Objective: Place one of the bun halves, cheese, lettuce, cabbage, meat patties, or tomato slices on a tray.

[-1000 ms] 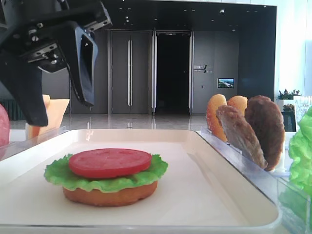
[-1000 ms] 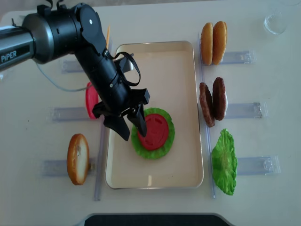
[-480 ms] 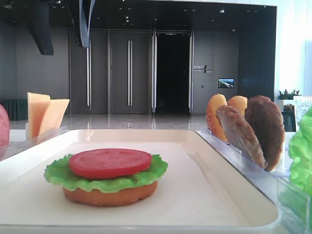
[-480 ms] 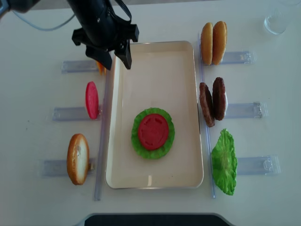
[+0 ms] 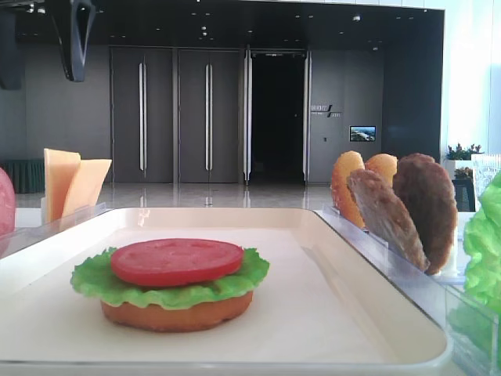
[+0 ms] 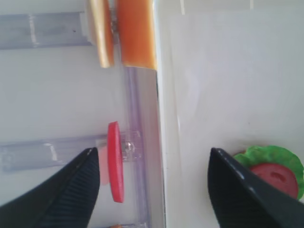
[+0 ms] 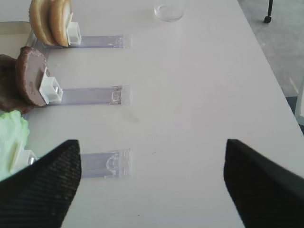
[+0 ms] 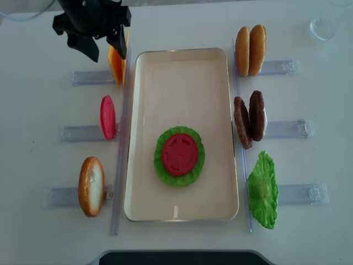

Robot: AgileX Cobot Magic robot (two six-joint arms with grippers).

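Cream tray (image 8: 182,77) at the middle of the table, long and rimmed, too broad to grip and best left flat where it sits. On its near half, one stack: bun half (image 5: 176,313) at the bottom, lettuce (image 8: 193,168) over it, tomato slice (image 8: 179,154) on top, all lying level.

Lining both sides of the tray, clear holders with the spare pieces standing on edge. On the right: two more bun halves (image 8: 250,50), two meat patties (image 8: 249,121), a second lettuce leaf (image 8: 263,190). On the left: cheese (image 8: 117,63) at the far end, a spare tomato slice (image 8: 107,117) in the middle, another bun half (image 8: 91,186) nearest.

Probably light, stiff toy plastic throughout. Smooth glossy buns likely slippery; grainy patties likely surer. Ruffled lettuce perhaps softer, prone to flex. Cheese thin, likely easiest to fumble. Best taken across the flat faces at the upper edge, clear of the holder.

Left gripper (image 8: 92,40) above the cheese holder, fingers spread wide, holding nothing. Right gripper (image 7: 152,185) over bare table beyond the holders, fingers apart, empty.
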